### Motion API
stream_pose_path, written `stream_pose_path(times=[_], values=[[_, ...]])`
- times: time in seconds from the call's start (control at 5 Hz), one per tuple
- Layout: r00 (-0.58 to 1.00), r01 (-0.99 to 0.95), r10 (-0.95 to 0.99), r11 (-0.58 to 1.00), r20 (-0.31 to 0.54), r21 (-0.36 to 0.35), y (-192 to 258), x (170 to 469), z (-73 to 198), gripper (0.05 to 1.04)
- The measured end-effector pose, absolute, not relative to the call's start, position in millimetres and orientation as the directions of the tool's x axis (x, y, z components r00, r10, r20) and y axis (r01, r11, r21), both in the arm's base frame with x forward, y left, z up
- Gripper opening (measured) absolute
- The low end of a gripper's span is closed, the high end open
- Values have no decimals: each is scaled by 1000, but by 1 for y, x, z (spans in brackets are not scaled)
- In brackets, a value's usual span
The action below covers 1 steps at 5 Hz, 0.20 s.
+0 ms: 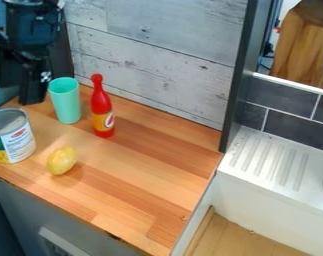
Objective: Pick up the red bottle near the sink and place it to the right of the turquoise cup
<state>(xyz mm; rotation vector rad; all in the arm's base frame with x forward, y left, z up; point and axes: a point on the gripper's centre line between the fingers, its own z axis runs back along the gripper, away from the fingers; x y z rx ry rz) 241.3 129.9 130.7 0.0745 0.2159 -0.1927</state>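
Where the wooden counter (143, 175) reaches its far left part, the turquoise cup (66, 102) stands upright. The gripper (33, 96) hangs near its left side; whether it is apart or together cannot be told. A red bottle (101, 107) stands upright just right of the cup. Nearer are an open can (17, 141) at left and a yellow lemon (61, 160) to its right. A white ridged drainboard (267, 162) sits at right.

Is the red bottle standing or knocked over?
Upright: the red bottle rests on its base on the wooden counter, its narrow neck pointing up, beside the green cup.
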Motion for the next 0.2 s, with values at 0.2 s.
stream_pose_path(times=[0.2], values=[[959, 196, -182, 979, -218, 47, 136, 232, 124, 1001]])
